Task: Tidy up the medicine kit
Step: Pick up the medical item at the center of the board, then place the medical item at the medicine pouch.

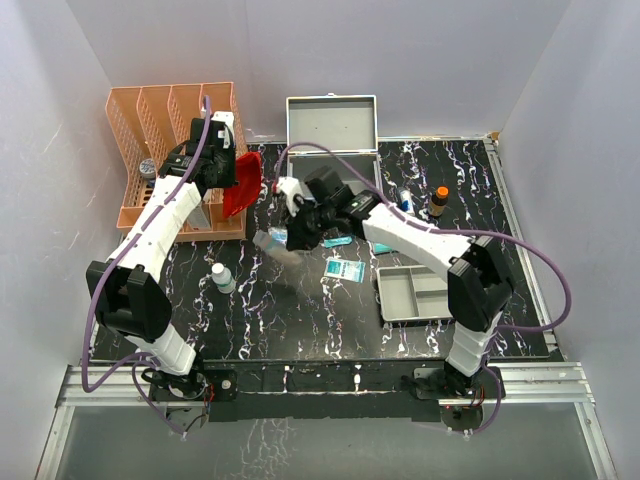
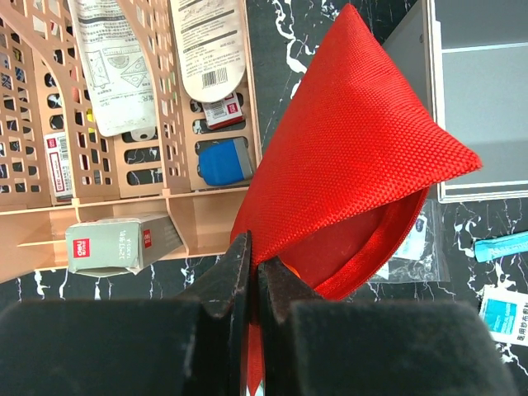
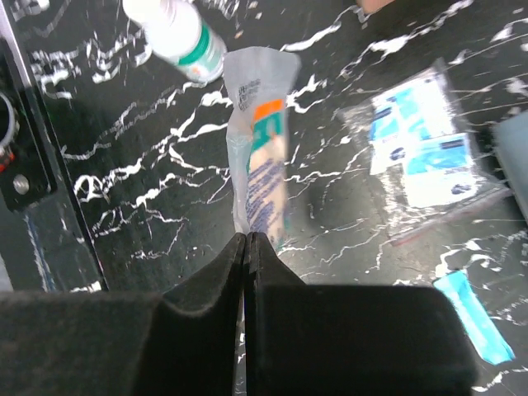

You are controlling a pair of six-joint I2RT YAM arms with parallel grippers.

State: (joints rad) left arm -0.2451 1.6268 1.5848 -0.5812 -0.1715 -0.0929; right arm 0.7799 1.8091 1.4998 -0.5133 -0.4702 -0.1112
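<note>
Medicine kit (image 1: 332, 122) is open, lid up toward the far wall. Your left fingers (image 2: 229, 285) pinch the red pouch (image 2: 346, 165). Your right fingers (image 3: 221, 276) pinch a packet (image 3: 262, 157). The rack (image 1: 128, 130) holds boxes (image 2: 115, 243).

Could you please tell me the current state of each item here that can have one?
medicine kit: lid open, standing upright.
left hand: shut on the red pouch.
right hand: shut on the plastic packet.
white bottle: cap on.
brown bottle: orange cap on.
</note>
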